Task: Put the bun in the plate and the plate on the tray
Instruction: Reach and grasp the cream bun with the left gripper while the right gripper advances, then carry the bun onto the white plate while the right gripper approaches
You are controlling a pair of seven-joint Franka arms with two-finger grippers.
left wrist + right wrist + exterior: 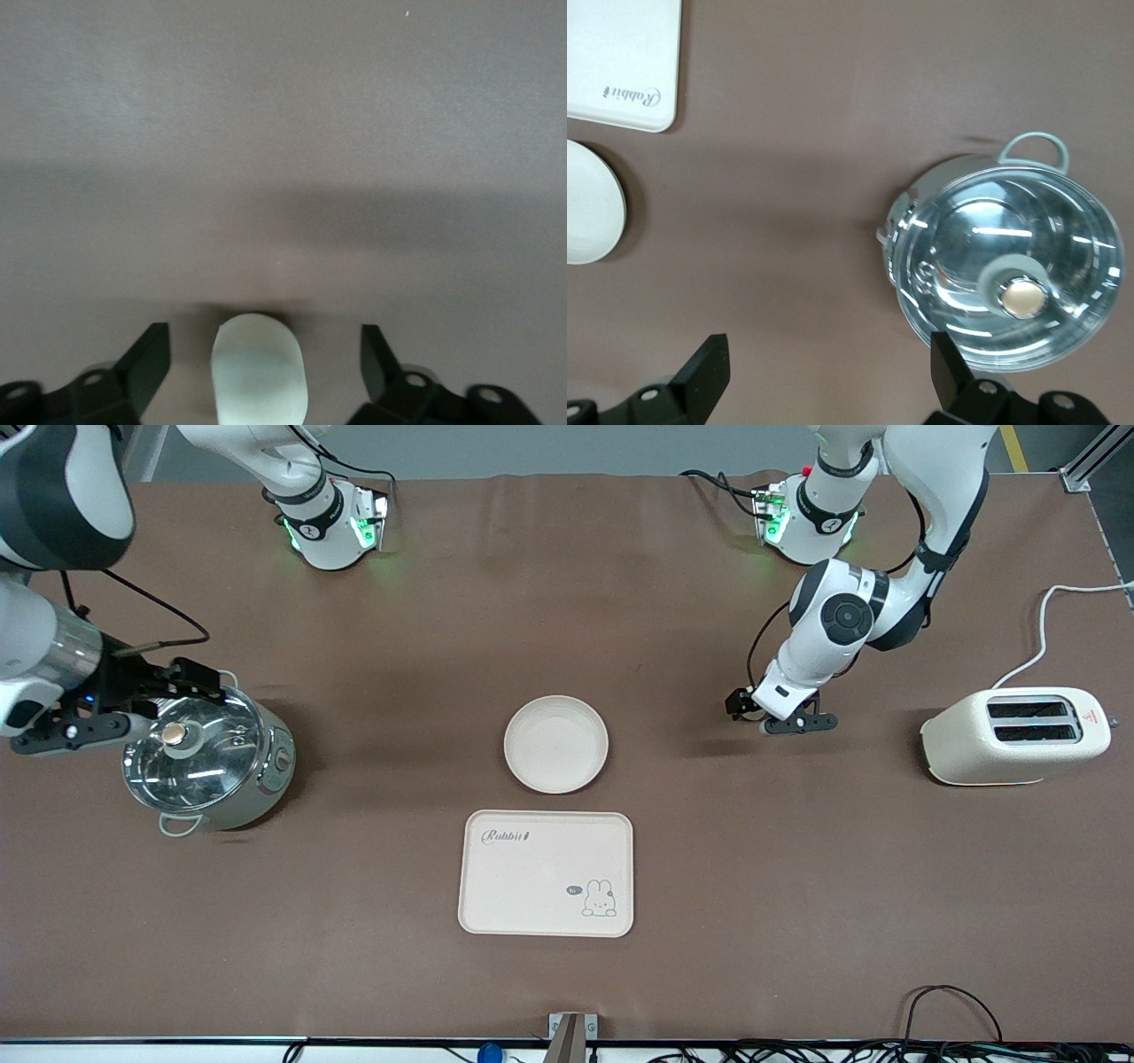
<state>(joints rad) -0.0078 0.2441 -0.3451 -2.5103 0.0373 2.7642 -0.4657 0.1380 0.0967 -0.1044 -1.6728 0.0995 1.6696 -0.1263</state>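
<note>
The table (pixel 567 602) carries everything, under a brown cloth. The pot (pixel 213 766), glass-lidded, stands at the right arm's end; the toaster (pixel 1014 735) at the left arm's end. The tray (pixel 546 873) lies mid-table, nearest the front camera, bare. The plate (pixel 555 744) sits just beside it, farther from the camera, also bare. The right gripper (pixel 828 376) is moving over the pot's edge, jaws wide apart and holding nothing. The left gripper (pixel 266 363) is low over the cloth between plate and toaster, jaws spread either side of the bun (pixel 259 367), not touching it. The bun rests on the cloth.
</note>
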